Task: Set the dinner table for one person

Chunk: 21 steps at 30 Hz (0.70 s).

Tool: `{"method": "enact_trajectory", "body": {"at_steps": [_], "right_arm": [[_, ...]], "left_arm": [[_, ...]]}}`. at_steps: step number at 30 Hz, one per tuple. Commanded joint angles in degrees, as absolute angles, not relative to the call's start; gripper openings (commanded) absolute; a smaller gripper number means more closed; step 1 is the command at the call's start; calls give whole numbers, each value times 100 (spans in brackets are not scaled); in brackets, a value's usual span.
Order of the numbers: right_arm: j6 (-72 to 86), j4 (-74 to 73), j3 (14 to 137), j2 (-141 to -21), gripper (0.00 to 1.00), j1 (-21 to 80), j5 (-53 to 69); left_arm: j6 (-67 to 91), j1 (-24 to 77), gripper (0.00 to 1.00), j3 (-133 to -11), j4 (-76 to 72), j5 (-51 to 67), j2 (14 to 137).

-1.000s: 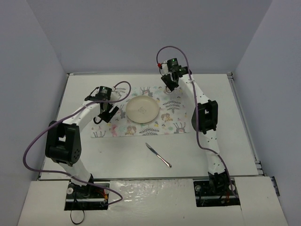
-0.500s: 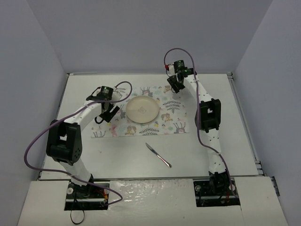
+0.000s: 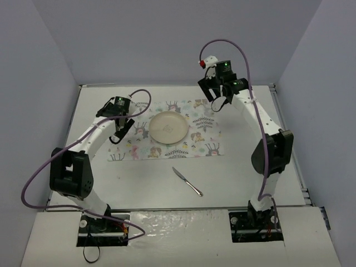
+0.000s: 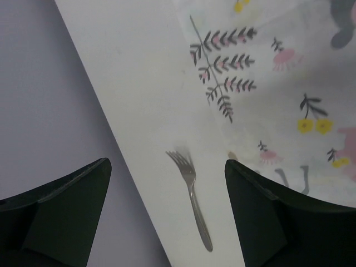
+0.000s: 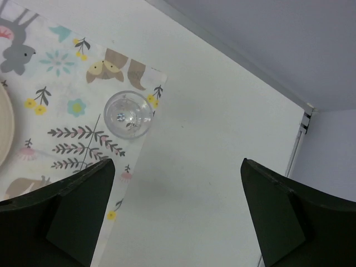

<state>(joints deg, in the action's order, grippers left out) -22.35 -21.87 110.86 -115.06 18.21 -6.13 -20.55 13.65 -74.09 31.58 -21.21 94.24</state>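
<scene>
The off-white dinner table [image 3: 256, 139] carries a printed cloth mat [image 3: 200, 142] with a cream plate [image 3: 168, 127] on it. A knife [image 3: 187, 182] lies on the bare tabletop in front of the mat. A fork [image 4: 192, 197] lies on the tabletop between the mat [image 4: 278, 83] and the table edge, below my open, empty left gripper [image 4: 167, 161], which hovers at the mat's left end [image 3: 121, 130]. A clear glass [image 5: 129, 115] stands on the mat's far right corner. My right gripper [image 5: 178, 161] is open and empty, raised above that corner [image 3: 214, 97].
Grey walls close in the table on three sides. A metal rail [image 5: 303, 130] runs along the table's edge. Purple cables [image 3: 39, 172] loop from both arms.
My right arm has risen and swung right and back, away from the mat's far right corner. My left gripper has shifted slightly back and to the left. Plate and knife have not moved.
</scene>
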Motion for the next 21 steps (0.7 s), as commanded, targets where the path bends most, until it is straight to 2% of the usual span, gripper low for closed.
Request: {"method": "enact_trajectory", "body": {"at_steps": [1, 6, 9, 16, 21], "right_arm": [[-2676, -1800, 9457, -9941, 93, 1861, -564], [-2899, -1851, 8087, -8941, 96, 1770, -831], [-2962, -1872, 7446, -8132, 97, 1705, -808], [-2701, -2056, 7286, -7123, 99, 1636, -667], [-2521, -2285, 7559, -7085, 98, 1239, -164]], "left_arm": [[-1989, 976, 81, -6575, 3683, -2721, 8609], [-1974, 224, 77, -5821, 4164, -1915, 8515], [-2196, 36, 77, -5195, 3720, -1610, 8307], [-2465, -632, 77, -4724, 3332, -786, 8713], [-2673, -1288, 75, -5286, 3466, -9, 9442]]}}
